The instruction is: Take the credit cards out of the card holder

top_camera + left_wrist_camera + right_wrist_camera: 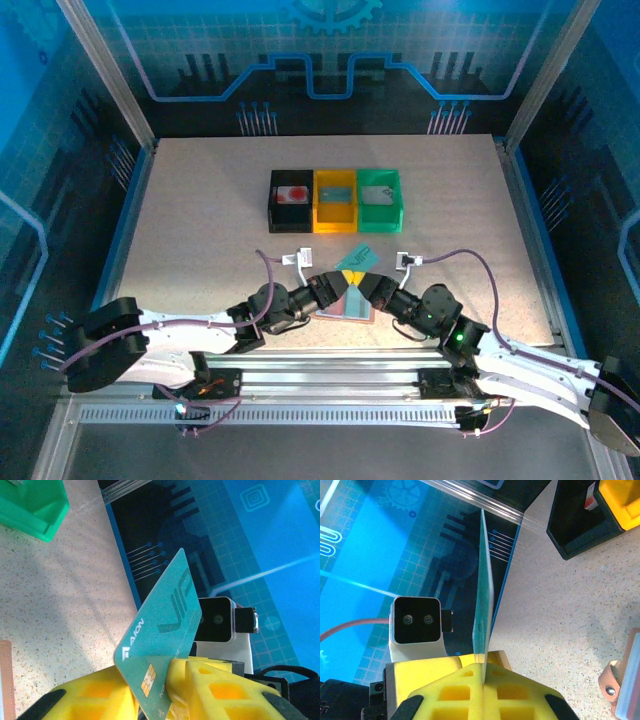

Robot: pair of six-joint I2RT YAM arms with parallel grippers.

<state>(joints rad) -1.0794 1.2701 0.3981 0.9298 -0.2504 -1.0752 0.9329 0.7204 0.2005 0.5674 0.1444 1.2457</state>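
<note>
The right gripper point(484, 669) clamps a thin teal-green plastic card point(165, 625) upright above the salmon-pink bifold wallet point(352, 303), which lies open on the speckled table point(200, 220). Whether the left gripper point(152, 680) grips it is unclear.

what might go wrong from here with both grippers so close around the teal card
1. The right gripper clamps the teal card by one end only, so it could pivot or slip.
2. The card sits slanted across the left gripper; if both grip and pull, it may bend.
3. Both grippers crowd over the card holder and could bump each other or nudge it.
</note>
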